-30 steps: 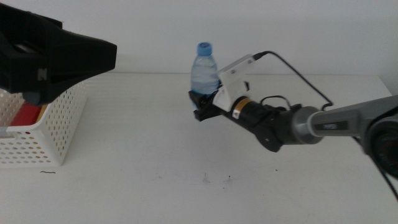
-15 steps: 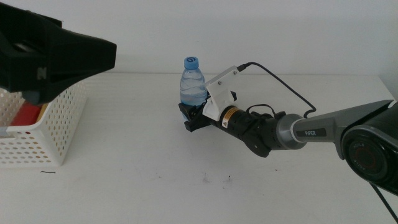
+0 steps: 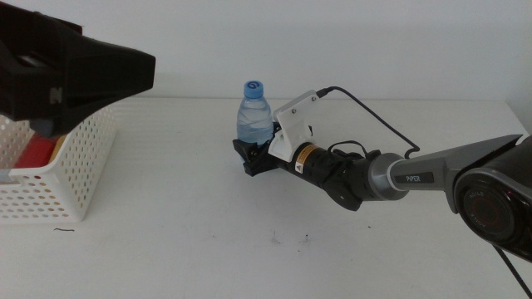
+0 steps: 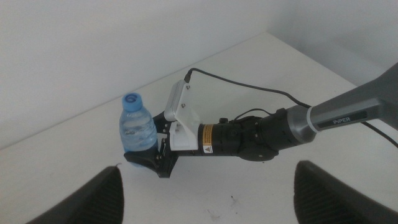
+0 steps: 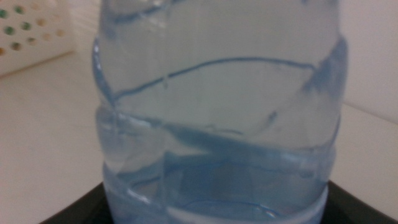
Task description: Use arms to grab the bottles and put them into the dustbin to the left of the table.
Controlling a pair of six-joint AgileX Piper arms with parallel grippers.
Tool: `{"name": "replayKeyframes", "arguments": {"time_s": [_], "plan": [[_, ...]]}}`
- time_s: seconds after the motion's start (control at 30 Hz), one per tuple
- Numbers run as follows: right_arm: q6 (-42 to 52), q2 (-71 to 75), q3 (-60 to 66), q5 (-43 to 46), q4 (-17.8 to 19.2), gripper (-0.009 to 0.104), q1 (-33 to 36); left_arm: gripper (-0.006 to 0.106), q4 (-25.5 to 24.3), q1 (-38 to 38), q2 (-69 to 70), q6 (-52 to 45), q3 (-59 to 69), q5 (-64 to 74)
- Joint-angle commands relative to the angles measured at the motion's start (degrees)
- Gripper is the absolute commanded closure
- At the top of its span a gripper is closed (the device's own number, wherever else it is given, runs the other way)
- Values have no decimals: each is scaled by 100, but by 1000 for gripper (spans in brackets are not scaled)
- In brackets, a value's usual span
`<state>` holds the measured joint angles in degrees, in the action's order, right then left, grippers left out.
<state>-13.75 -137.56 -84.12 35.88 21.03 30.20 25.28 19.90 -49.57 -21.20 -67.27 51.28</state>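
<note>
My right gripper [image 3: 252, 158] is shut on the base of the clear water bottle [image 3: 254, 119], which has a blue cap and stands upright, low over the table's [image 3: 183, 249] middle. The bottle fills the right wrist view [image 5: 217, 112], between the jaws. The left wrist view shows it too [image 4: 137, 127], with the right arm behind it. My left gripper [image 3: 83, 75] hangs open and empty, high above the white dustbin [image 3: 79, 178] at the left. A red can [image 3: 39, 153] shows inside the dustbin. The tea bottle is out of view.
The right arm's black cable [image 3: 374, 116] loops above the table behind the arm. A few dark specks [image 3: 287, 241] mark the tabletop near the front. The dustbin's perforated wall also shows in the right wrist view [image 5: 31, 28].
My right gripper has carried the water bottle left toward the dustbin and a little lower. The left gripper has not moved.
</note>
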Motion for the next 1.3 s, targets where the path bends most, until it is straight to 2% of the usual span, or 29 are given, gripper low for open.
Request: {"name": "replayKeyframes", "arguments": {"time_s": [0.0, 0.1, 0.17, 0.43, 0.77, 1.0, 1.1, 1.2, 1.27], "plan": [[-283, 60, -43, 159, 328, 33, 14, 7, 10, 11, 23, 9, -40, -90], [-545, 74, -43, 108, 480, 33, 4, 7, 10, 11, 23, 9, -40, -100], [-674, 141, -30, 108, 808, 32, 4, 7, 10, 11, 23, 5, -40, -100], [-938, 735, 419, -183, 822, 18, 4, 7, 10, 11, 23, 5, -40, -100], [-938, 1526, 1413, -206, 808, 12, 4, 7, 10, 11, 23, 5, -40, -100], [-1286, 2657, 2722, -1024, 520, 6, 4, 7, 10, 11, 23, 5, -40, -100], [-1744, 3549, 3272, -2153, 420, 6, 70, 7, 10, 11, 23, -3, -40, -100], [-1358, 4748, 3610, -3428, -169, 6, 167, 7, 10, 11, 23, -3, -40, -100], [-467, 5571, 3700, -4231, -854, 6, 272, 7, 10, 11, 23, -3, -40, -100]]}}
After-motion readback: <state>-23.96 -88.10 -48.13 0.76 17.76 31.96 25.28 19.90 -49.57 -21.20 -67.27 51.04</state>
